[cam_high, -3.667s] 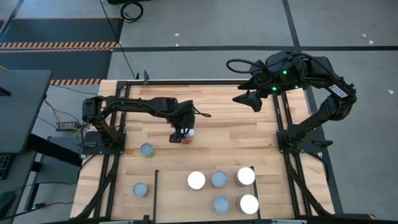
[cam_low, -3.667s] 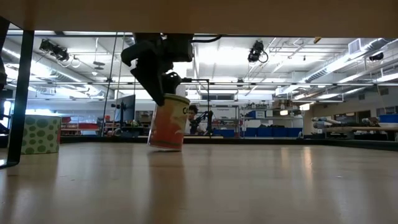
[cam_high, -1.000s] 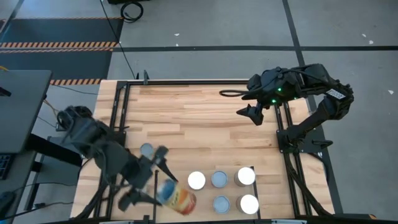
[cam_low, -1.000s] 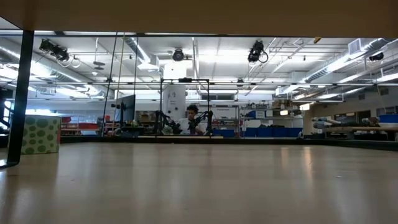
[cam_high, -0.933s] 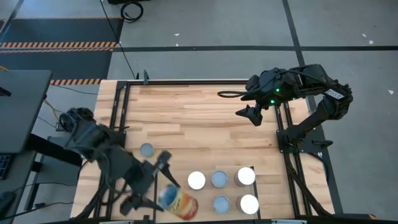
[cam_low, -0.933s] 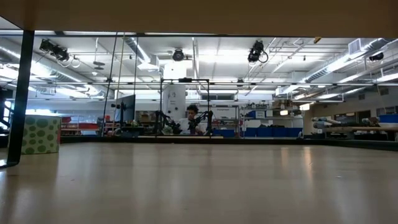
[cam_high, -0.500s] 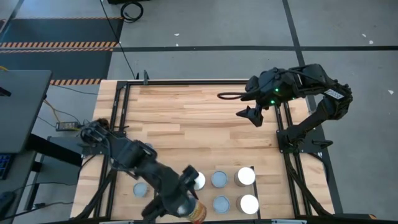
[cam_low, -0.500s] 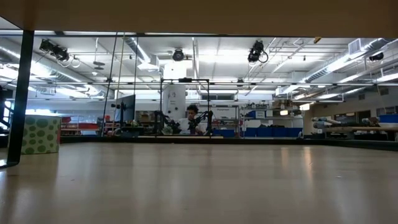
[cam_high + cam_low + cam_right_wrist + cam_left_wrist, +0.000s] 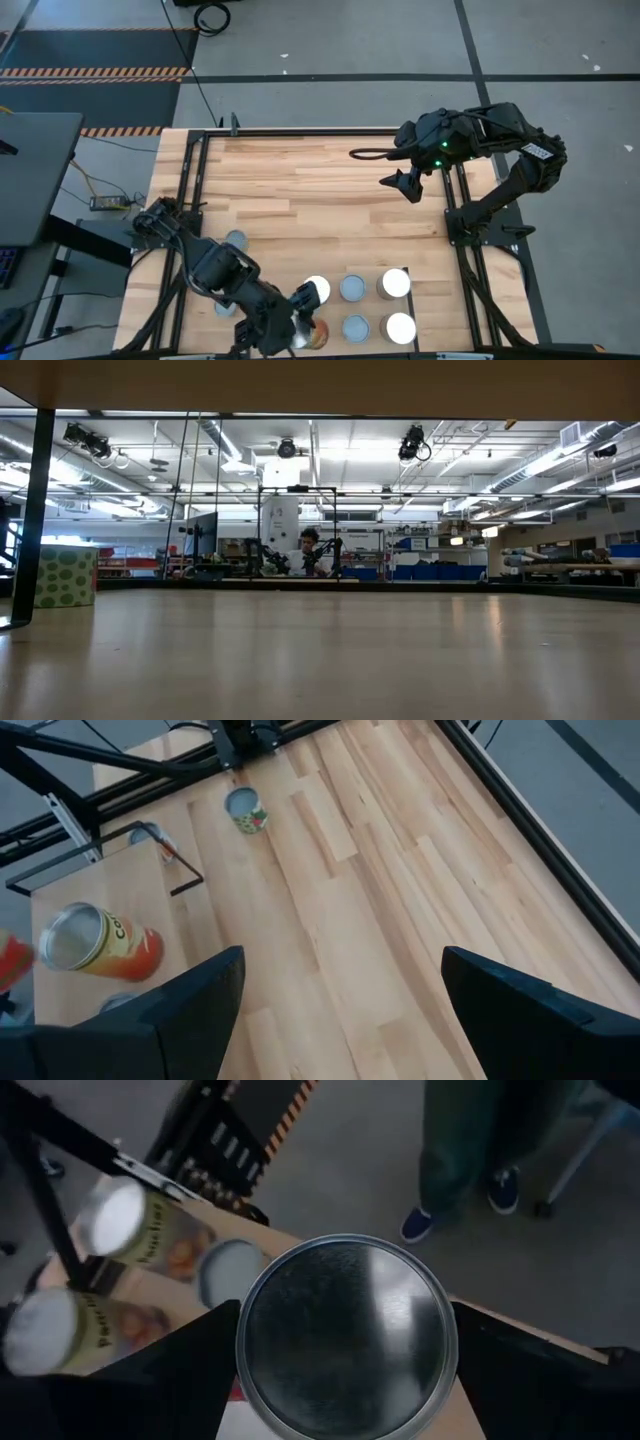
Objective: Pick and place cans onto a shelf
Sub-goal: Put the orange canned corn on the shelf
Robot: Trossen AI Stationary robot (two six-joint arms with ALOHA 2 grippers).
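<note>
One can — tan-orange sided — sat pinched in the left pincer over the shelf's near-left corner, its axis tipped off upright. Five cans stood just right of it, the white-topped one close beside and likeliest to be knocked. Two more cans waited on the surface to the left. Far right, the right pincer hung spread, well apart.

Both arms matte black, segmented links. Right arm: green LED lit near wrist, white label on upper link, black cable looping off wrist. Left arm: same black housing, thin cables at base. Fingers dark, broad, flat.
</note>
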